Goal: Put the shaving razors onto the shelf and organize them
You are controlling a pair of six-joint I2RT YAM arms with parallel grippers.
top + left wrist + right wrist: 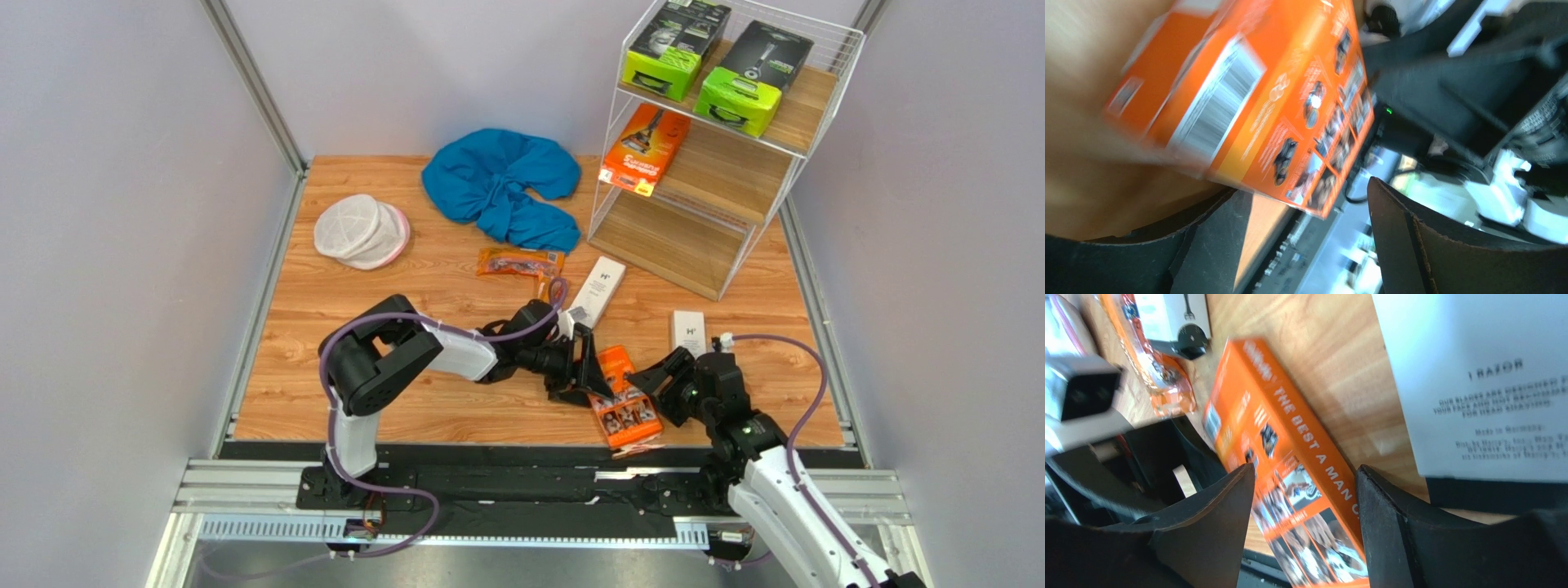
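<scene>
Table [368,368]: matte, light wood-grain board. Five packs lie on it unshelved, so I judge the job a little under half done.
Shelf [672,251]: white wire frame with three pale wooden tiers, at 1 o'clock on the table. The top tier carries two packs, the middle tier one, the bottom tier none.
Blue cloth [503,184]: soft crumpled heap at 12 o'clock, not mine to shelve.
Mesh pouch [359,230]: round, white and netted, at 10 o'clock.
Green-and-black boxes [675,47]: two glossy rigid packs side by side on the top tier, done.
Shelved orange carton [644,147]: flat printed card at the left end of the middle tier, done.
Near orange carton [1290,453]: long flat card box with photos printed at one end, at 5 o'clock by the front edge, between my hands. I judge it goes up next.
Slim white boxes [597,290] [689,331]: smooth lettered card, around 3 o'clock, apart from each other, yet to shelve.
Clear bags [521,262]: crinkly film with orange trim, just off centre toward 12 o'clock, yet to shelve.
Left hand [1309,245]: jaws wide apart with the near carton's corner between them, gripping nothing I can see.
Right hand [1306,527]: jaws straddle the near carton, close on both sides. Whether they pinch it I cannot tell.
</scene>
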